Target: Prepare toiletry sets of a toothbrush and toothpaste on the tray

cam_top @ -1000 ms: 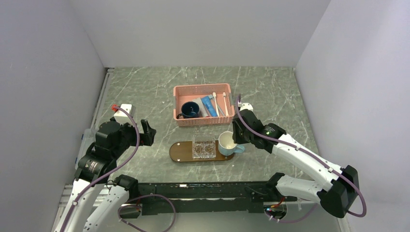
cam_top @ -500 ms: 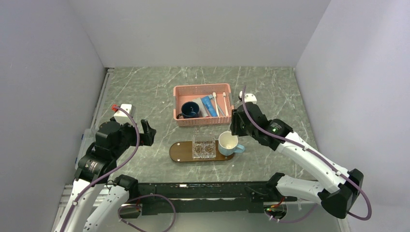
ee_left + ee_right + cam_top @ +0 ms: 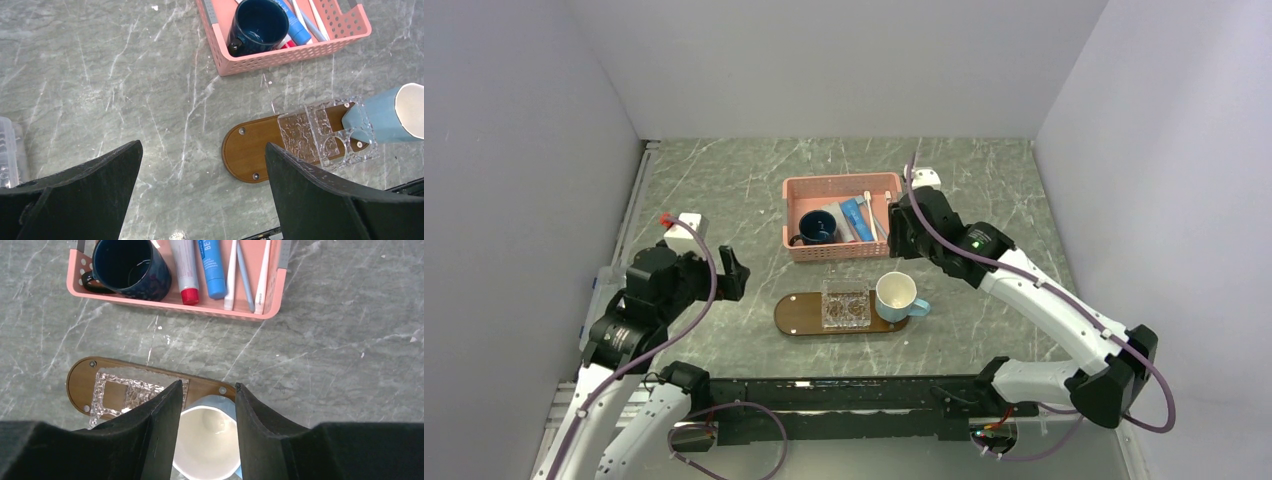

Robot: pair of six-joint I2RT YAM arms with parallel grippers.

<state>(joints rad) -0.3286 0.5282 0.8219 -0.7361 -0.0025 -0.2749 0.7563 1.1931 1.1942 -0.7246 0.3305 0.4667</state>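
The dark-brown oval tray (image 3: 796, 314) lies near the front, also in the left wrist view (image 3: 248, 151) and the right wrist view (image 3: 79, 380). Thin white toothbrushes (image 3: 231, 271) (image 3: 871, 215) and a blue toothpaste tube (image 3: 212, 264) (image 3: 856, 217) lie in the pink basket (image 3: 839, 181). My right gripper (image 3: 896, 226) (image 3: 206, 386) is open and empty, raised between the basket's near right corner and the tray. My left gripper (image 3: 729, 272) (image 3: 202, 145) is wide open and empty, left of the tray.
A clear square dish (image 3: 845, 306) and a light-blue mug (image 3: 897, 296) stand on the tray. A dark-blue mug (image 3: 816, 227) and a red-capped tube (image 3: 184, 267) are in the basket. A white box (image 3: 682, 222) sits at far left.
My right gripper has moved back and left, away from the light-blue mug toward the basket. The left arm has barely shifted.
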